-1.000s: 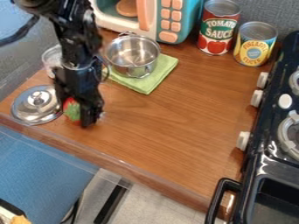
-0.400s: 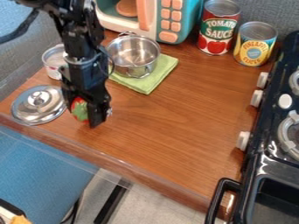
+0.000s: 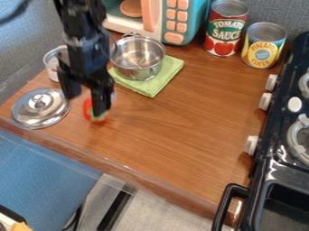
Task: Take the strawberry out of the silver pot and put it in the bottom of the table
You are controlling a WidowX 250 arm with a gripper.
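Observation:
The black gripper point(image 3: 86, 103) is at the left of the table, its two fingers spread apart. A red strawberry point(image 3: 89, 111) with a green leafy end rests on the wood just below it, partly hidden behind the right-hand finger. It lies right of the silver lid. The silver pot point(image 3: 138, 57) stands on a green cloth to the upper right of the gripper, and its visible inside holds nothing. The wooden table point(image 3: 169, 135) carries all of these.
The silver lid point(image 3: 40, 107) lies at the table's left edge, with a small glass jar point(image 3: 53, 63) behind it. A toy microwave point(image 3: 175, 20), a tomato can point(image 3: 224, 29) and a pineapple can point(image 3: 264, 45) line the back. A black stove point(image 3: 274, 167) borders the right.
The gripper has opened and lifted a little, letting go of the strawberry. The strawberry sits slightly farther right than before, on the table.

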